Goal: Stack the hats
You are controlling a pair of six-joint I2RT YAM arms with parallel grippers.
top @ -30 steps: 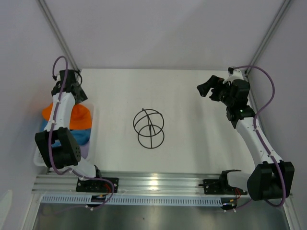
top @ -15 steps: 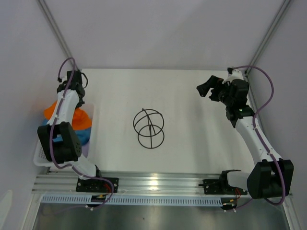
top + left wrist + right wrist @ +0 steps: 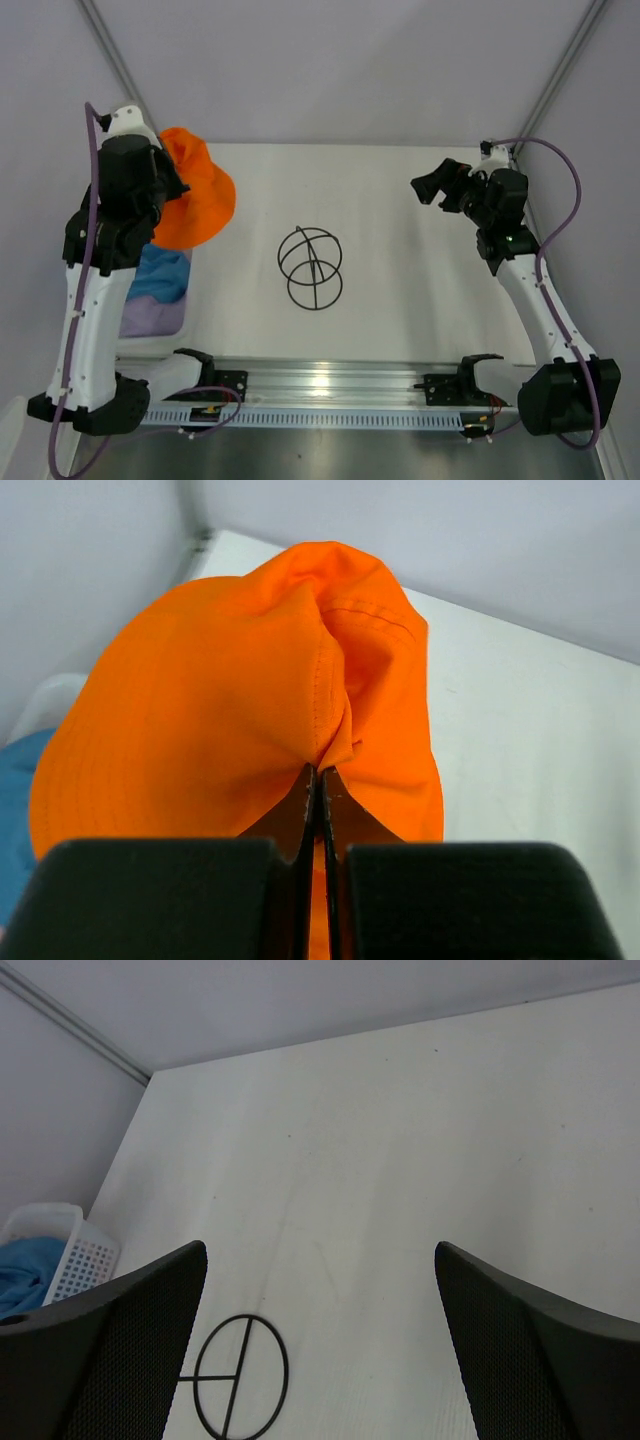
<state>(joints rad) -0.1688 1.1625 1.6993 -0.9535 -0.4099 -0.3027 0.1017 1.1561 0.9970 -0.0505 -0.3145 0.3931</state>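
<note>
Fabric of the soft orange bucket hat [image 3: 200,200] is pinched between the pressed-together fingers of the left gripper [image 3: 318,776], held off the bench [image 3: 400,300] up and left of the black wire globe frame [image 3: 311,267]. The hat hangs from the gripper toward the frame, so the left arm is the nearer for setting it there. Right of the frame the right gripper [image 3: 320,1340] is spread, empty. Left of the frame, a blue fabric hat [image 3: 165,275] and a lavender fabric hat [image 3: 150,312] lie in the white plastic mesh basket [image 3: 191,295]; no pink hat shows.
</note>
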